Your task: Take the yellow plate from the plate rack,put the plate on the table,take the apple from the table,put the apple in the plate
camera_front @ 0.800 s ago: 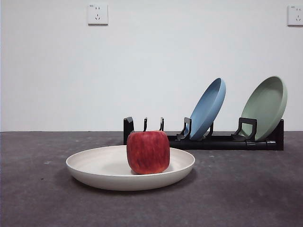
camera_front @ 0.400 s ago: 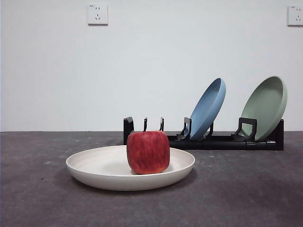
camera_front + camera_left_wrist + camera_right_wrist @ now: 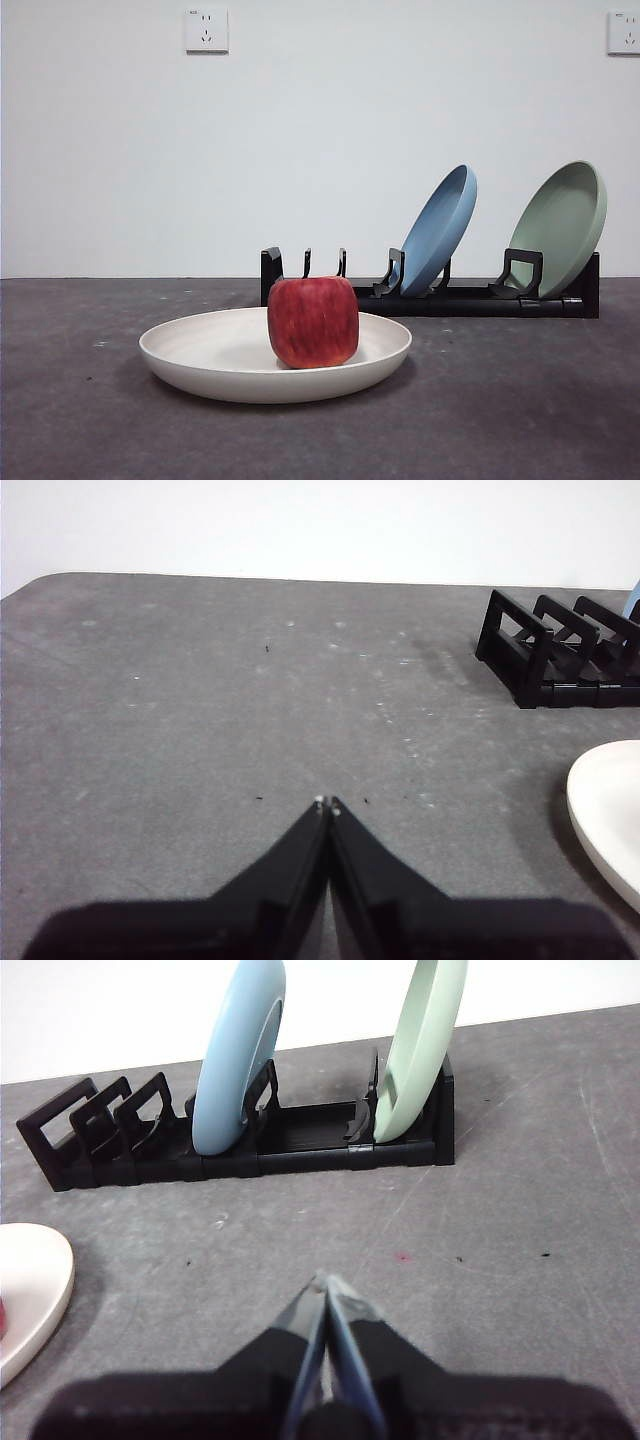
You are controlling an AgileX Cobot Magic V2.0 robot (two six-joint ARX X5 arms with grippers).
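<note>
The red apple (image 3: 313, 321) stands upright in the cream yellow plate (image 3: 230, 362), which lies flat on the dark grey table (image 3: 520, 400) in front of the black plate rack (image 3: 470, 298). In the left wrist view my left gripper (image 3: 326, 804) is shut and empty over bare table, with the plate's rim (image 3: 605, 815) off to one side. My right gripper (image 3: 322, 1285) is also shut and empty, hovering short of the rack (image 3: 300, 1135); the plate's edge (image 3: 40, 1290) shows at the side. Neither arm appears in the front view.
A blue plate (image 3: 438, 228) and a pale green plate (image 3: 562, 226) lean in the rack's right slots; its left slots (image 3: 305, 265) hold nothing. A white wall with two sockets (image 3: 206, 30) stands behind the table.
</note>
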